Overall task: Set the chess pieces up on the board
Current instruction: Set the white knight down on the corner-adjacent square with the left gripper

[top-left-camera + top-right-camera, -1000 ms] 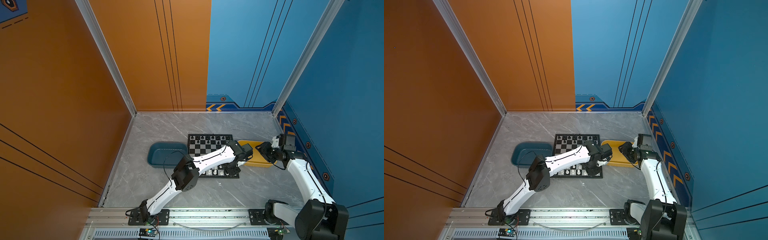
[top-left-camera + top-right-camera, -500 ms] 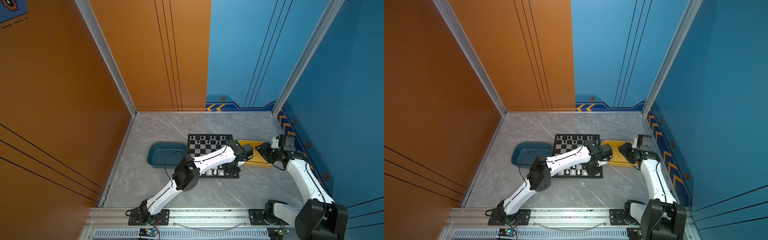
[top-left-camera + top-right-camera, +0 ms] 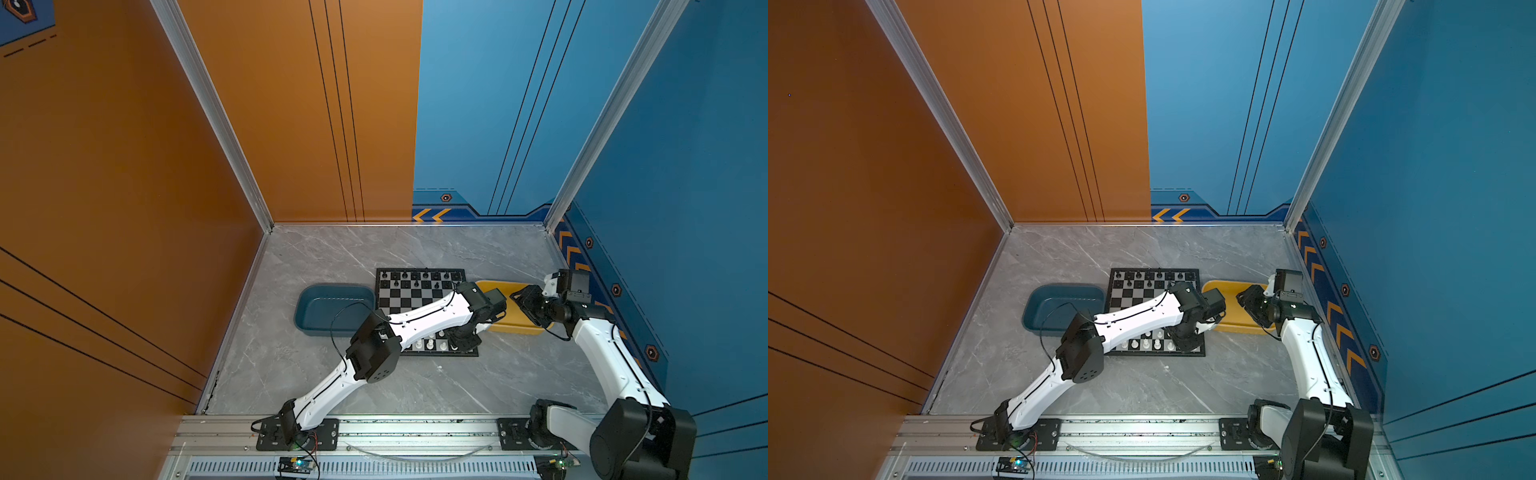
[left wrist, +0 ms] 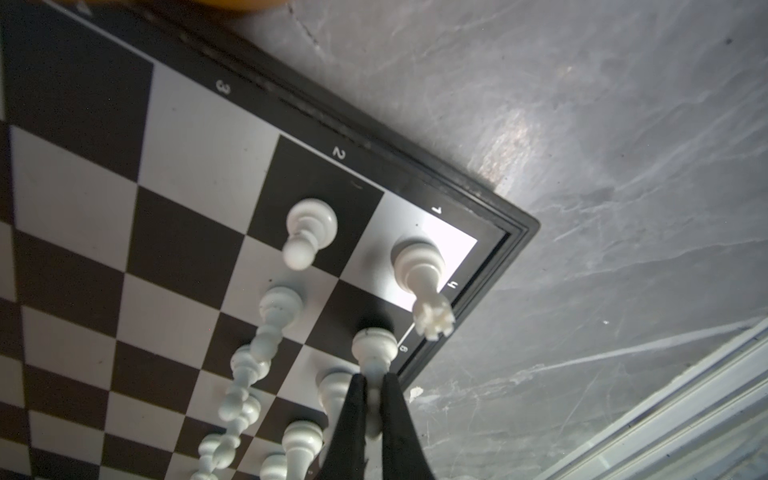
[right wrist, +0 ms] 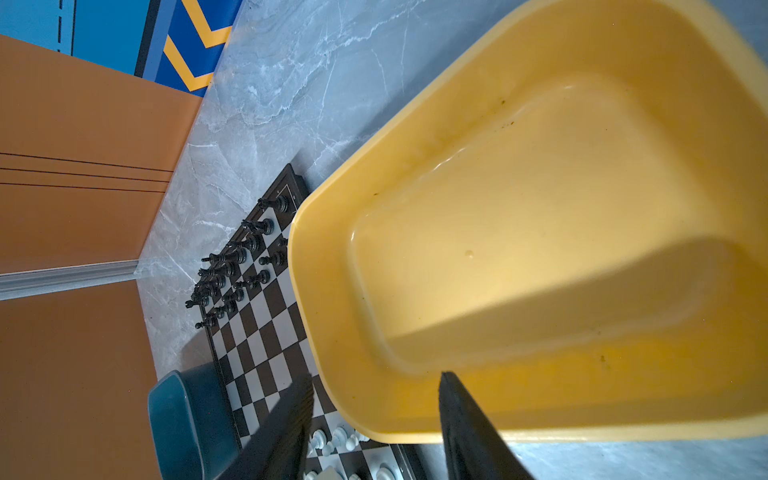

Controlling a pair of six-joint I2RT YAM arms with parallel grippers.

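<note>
Your left gripper [image 4: 374,378] clamps a white piece [image 4: 373,345] at the board [image 4: 187,137] corner. Your right gripper [image 5: 376,376], jaws apart, hangs above the yellow tray [image 5: 540,187] beside the board.

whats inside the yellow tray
Nothing visible: the right wrist view shows the yellow tray with a bare floor. The open right end effector hovers over it; one end lies outside the frame, unseen.

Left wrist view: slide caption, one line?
Left gripper shut on a white chess piece at the board's edge, beside the corner piece.
</note>
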